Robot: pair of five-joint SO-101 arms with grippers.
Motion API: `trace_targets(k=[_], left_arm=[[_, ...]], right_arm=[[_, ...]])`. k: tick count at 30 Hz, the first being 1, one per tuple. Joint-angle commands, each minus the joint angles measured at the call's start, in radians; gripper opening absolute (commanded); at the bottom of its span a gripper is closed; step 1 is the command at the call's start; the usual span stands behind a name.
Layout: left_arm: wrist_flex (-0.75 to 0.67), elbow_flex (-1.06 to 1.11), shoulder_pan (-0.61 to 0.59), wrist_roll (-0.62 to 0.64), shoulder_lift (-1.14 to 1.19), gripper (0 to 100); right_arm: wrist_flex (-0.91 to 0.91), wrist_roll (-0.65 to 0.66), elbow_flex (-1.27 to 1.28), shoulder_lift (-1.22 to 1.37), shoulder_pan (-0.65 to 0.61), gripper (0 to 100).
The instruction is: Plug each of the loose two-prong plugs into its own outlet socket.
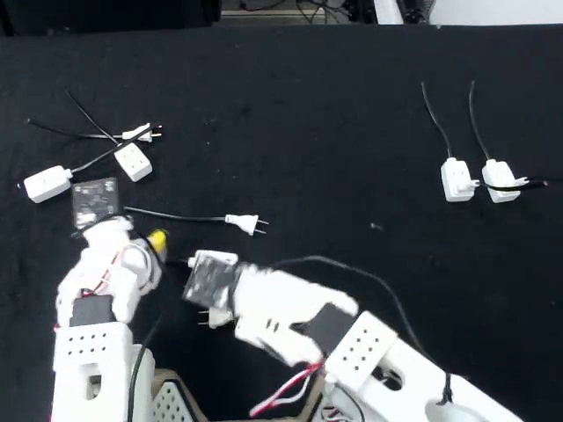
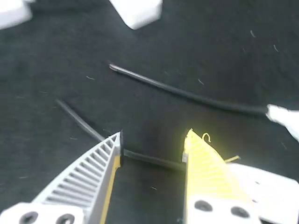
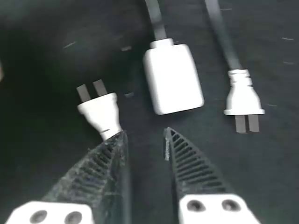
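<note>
At near-left of table (image 1: 334, 105), left hand (image 2: 154, 135) open over cable (image 2: 154, 160), right hand (image 3: 145, 132) open beside plug (image 3: 100, 112)

The high camera is fixed off my arms and looks steeply down over the whole black table (image 1: 334, 132) from far back. My left arm (image 1: 97, 299) and right arm (image 1: 299, 321) come in at its bottom edge. My left wrist camera rides behind my left claw (image 2: 154, 135), looking out between its 2 fingers, close above the table. It shares with the high view the black cord (image 2: 187, 95) and a white outlet (image 2: 138, 11) beyond it. My right wrist camera sits likewise behind my right claw (image 3: 145, 133), slightly higher above the table. I cannot tell which patch of the high view it covers.
</note>
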Motion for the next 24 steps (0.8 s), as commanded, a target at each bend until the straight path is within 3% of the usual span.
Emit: trace_targets(k=[1,10,24], left_arm=[[-0.008,-0.104,-0.156,0.040,-0.002,22],[-0.015,-0.147,-0.407,0.244,0.002,22],[-0.015,-0.147,-0.415,0.253,0.005,22]], right_arm=[[-0.037,0.017,0.047,-0.018,-0.094,12.7],[-0.084,0.017,0.077,0.002,-0.095,12.7],[-0.190,0.026,-0.102,0.392,-0.133,12.9]])
